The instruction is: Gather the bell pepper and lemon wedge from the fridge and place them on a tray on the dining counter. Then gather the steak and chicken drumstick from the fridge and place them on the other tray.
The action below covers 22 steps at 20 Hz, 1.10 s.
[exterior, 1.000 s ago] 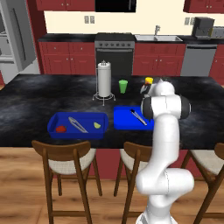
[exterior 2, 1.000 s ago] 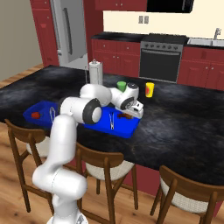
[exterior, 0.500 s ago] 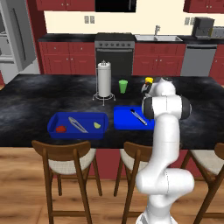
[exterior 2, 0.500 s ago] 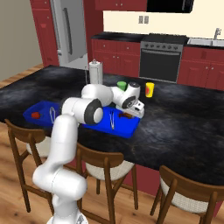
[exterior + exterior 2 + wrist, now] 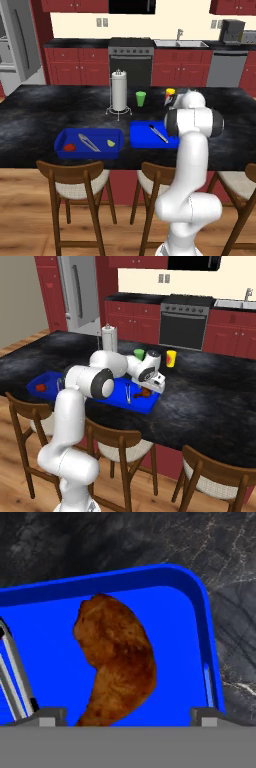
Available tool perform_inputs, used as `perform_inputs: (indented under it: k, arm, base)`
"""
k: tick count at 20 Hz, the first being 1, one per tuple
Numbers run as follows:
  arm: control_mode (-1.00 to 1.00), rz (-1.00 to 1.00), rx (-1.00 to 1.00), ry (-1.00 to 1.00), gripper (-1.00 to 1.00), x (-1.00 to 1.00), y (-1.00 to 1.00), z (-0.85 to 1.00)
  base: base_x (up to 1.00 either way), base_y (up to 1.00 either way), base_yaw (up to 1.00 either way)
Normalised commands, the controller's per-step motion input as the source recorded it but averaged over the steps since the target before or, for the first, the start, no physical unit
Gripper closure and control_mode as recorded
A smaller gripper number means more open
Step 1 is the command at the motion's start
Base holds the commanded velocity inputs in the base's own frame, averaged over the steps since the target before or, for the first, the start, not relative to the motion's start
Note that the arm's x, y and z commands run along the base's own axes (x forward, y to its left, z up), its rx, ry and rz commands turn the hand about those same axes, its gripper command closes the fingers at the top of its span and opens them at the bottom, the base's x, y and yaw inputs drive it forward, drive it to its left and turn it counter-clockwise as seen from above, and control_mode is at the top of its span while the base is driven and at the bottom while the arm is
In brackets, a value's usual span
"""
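The brown chicken drumstick lies flat in the right-hand blue tray, beside metal tongs. My gripper hovers just over it, open, with its fingertips wide apart on either side of the drumstick's thin end. From the right base view, the gripper points down over the drumstick in that tray. The left tray holds the red bell pepper, the lemon wedge and tongs. The steak is out of view. The fridge stands at the back.
On the dark counter behind the trays stand a paper towel holder, a green cup and a yellow cup. Wooden stools line the counter's near edge. A stove and red cabinets run along the far wall.
The jaws have spread wider and have come off the drumstick, which now rests in the right tray. The arm has hardly moved.
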Motion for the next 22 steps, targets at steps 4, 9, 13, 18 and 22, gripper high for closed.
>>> perform_inputs:
  k: [4, 9, 13, 18, 22]
  arm:
    - [-1.00, 0.00, 0.00, -0.04, -1.00, -0.39, 0.00, 0.88]
    - [-1.00, 0.04, 0.00, -0.17, -1.00, -0.93, 0.00, 0.95]
    - [-1.00, 0.02, 0.00, -0.17, -1.00, -1.00, 0.00, 0.45]
    - [-1.00, 0.03, 0.00, -0.02, -1.00, -0.93, 0.12, 0.23]
    - [-1.00, 0.02, -0.03, -0.01, -1.00, -0.79, 0.26, 0.05]
  base:
    - [0.00, 0.00, 0.00]
    - [0.00, 0.00, 0.00]
    - [0.00, 0.00, 0.00]
    - [0.00, 0.00, 0.00]
    - [0.00, 0.00, 0.00]
